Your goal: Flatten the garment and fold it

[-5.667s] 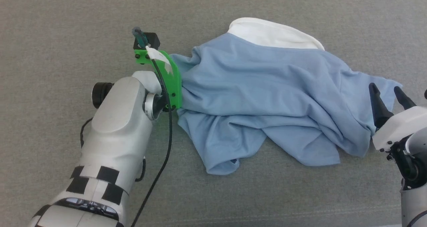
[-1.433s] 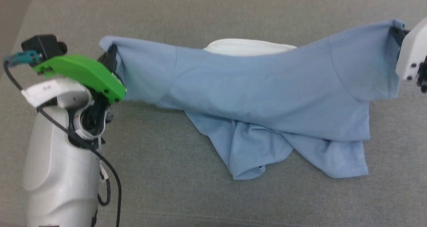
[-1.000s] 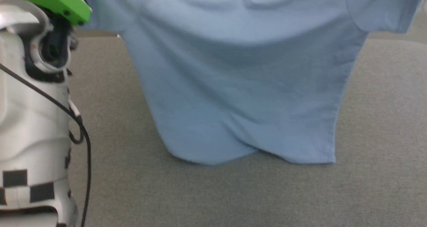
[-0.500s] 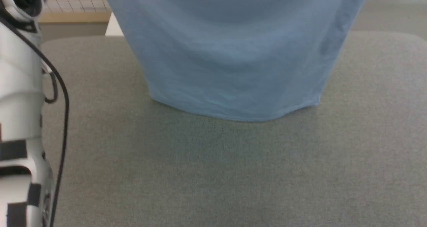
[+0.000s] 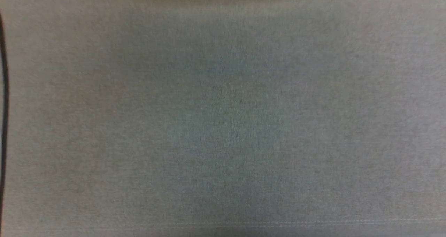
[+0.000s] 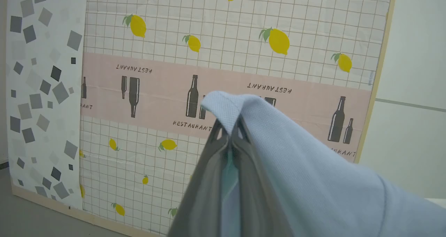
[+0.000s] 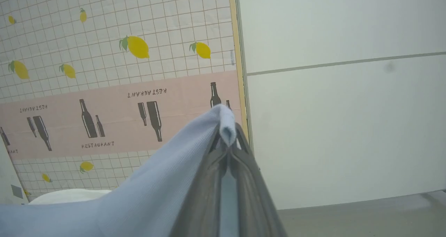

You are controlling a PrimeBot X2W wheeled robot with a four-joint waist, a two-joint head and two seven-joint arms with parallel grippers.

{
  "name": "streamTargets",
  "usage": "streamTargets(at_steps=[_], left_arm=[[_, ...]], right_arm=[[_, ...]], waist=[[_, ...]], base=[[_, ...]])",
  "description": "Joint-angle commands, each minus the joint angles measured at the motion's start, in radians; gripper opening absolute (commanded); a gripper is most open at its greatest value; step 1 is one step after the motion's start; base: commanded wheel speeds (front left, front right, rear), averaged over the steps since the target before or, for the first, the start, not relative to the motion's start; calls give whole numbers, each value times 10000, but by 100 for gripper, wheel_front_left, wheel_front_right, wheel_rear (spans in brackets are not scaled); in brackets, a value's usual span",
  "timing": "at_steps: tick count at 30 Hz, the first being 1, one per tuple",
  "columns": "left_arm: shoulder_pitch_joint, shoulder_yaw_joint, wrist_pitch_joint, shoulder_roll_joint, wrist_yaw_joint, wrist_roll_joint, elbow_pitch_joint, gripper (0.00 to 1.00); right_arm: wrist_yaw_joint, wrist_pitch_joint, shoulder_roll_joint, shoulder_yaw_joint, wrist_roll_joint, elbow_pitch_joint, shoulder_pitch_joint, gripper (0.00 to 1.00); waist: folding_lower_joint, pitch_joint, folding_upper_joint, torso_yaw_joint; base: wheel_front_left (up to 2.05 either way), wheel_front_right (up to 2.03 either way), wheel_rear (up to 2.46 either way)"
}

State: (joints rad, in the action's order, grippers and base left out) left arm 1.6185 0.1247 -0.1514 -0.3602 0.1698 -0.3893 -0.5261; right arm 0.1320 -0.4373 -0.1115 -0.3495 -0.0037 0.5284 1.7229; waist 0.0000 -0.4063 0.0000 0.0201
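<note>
Two clamps hold the light blue soft knit polo shirt (image 6: 313,181), left gripper (image 6: 230,137) and right gripper (image 7: 228,148) each pinching little fabric, so a jerk may free one corner.

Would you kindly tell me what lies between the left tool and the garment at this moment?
Nothing: in the left wrist view the left tool is shut directly on the garment, a light blue fold poking past its tip.
</note>
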Motion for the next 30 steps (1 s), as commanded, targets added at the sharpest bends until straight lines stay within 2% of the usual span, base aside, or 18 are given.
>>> streamTargets(at_steps=[1,9,16,22,30], left_arm=[[174,-55,261,-56,59,83,-173,0],[316,-372,1602,82,-140,-245,-985,0],[-69,-383,2330,348,-433,-496,-1808,0],[-1213,-452,3070,713,-998,-935,-2691,0],[-4181,-640,3749,1465,-1920,-1712,-3692,0]], right_arm=[[-13,267,103,-112,-161,194,244,0],[-13,981,281,-194,-351,1246,936,0],[-13,1294,161,386,300,1916,432,0],[-13,1601,-182,1341,1613,1950,-1172,0],[-13,1934,-744,2650,3898,1255,-5131,0]], waist=[[0,-1272,0,66],[0,-2088,0,-119],[0,-2178,0,-369],[0,-1484,0,-586],[0,562,0,-827]], base=[[0,0,0],[0,0,0],[0,0,0],[0,0,0],[0,0,0]])
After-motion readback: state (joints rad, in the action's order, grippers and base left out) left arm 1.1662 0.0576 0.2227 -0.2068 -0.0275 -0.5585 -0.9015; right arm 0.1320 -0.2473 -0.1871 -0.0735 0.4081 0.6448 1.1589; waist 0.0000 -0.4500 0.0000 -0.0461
